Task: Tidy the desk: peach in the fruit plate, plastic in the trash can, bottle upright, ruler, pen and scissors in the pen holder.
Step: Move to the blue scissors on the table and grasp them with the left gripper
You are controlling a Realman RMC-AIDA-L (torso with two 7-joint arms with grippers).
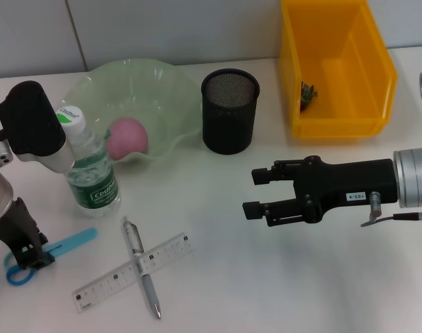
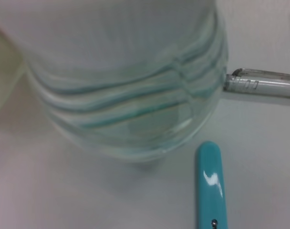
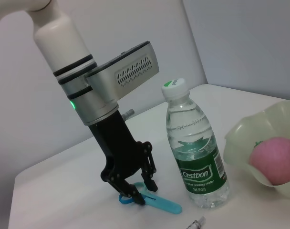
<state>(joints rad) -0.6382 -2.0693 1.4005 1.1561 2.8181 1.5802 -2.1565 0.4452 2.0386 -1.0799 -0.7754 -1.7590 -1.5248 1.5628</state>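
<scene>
Head view: peach [image 1: 128,136] sitting in fruit plate [image 1: 171,90], bottle [image 1: 89,170] standing upright; ruler [image 1: 132,271] and pen [image 1: 141,266] lying crossed, pen holder [image 1: 228,111] waiting. Right gripper [image 1: 255,193] hovering w/ jaws spread.

Right wrist view: left gripper [image 3: 140,192] straddling scissors [image 3: 152,202] on desk, contact not clear.

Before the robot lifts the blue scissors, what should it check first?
1. Left hand at the scissors: ok, it is down on the table at their handle end.
2. Left hand has a grip on the scissors: cannot tell, the fingers straddle the handle but contact is not clear.
3. Bottle upright: ok, it stands beside the fruit plate, close to the left arm, so lift carefully.
4. Peach in the fruit plate: ok.
5. Pen holder ready: ok, upright with nothing showing inside.
6. Pen and ruler put away: not ok, the pen lies across the ruler on the table.
</scene>
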